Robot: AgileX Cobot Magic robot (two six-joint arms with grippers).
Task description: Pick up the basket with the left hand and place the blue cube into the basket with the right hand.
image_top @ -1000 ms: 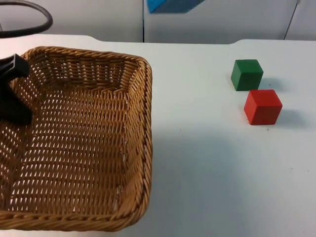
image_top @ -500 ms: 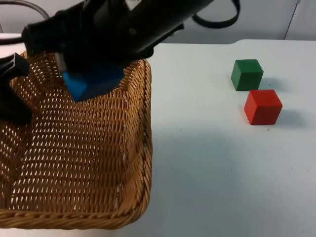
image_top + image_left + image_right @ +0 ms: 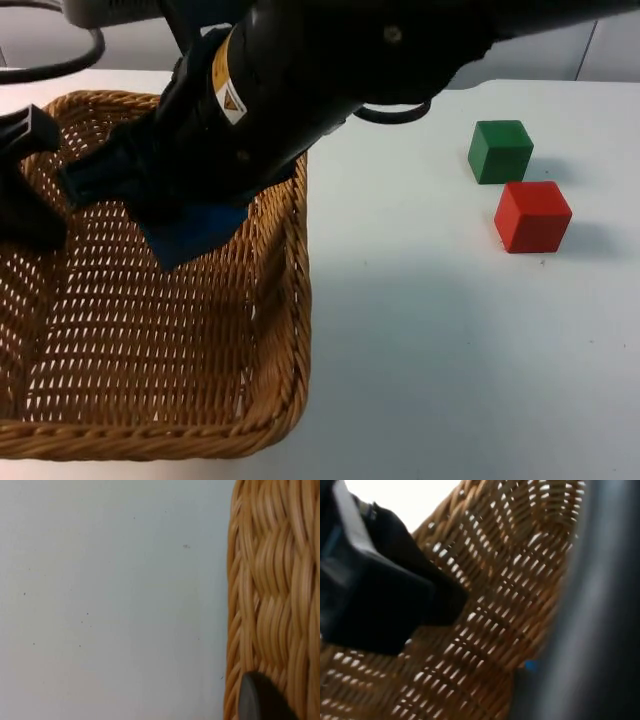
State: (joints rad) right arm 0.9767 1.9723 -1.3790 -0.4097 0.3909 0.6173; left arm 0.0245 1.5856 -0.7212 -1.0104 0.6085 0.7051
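The woven wicker basket [image 3: 295, 300] is held up at the left of the top view. My left gripper [image 3: 25, 190] is shut on its left rim; the left wrist view has that rim [image 3: 270, 590] beside a black fingertip [image 3: 257, 700]. My right gripper [image 3: 185, 225] reaches down over the inside of the basket, shut on the blue cube [image 3: 195, 238], which hangs just above the woven floor. In the right wrist view the basket's weave [image 3: 505, 595], the left gripper [image 3: 375, 590] and a sliver of the blue cube [image 3: 531, 665] appear.
A green cube [image 3: 500, 150] and a red cube [image 3: 532, 216] sit close together on the white table [image 3: 420, 360] at the right. The grey partition wall [image 3: 520, 45] runs along the far edge.
The right arm came in from above with the blue cube and has lowered it further into the basket. The left gripper and basket have stayed nearly still.
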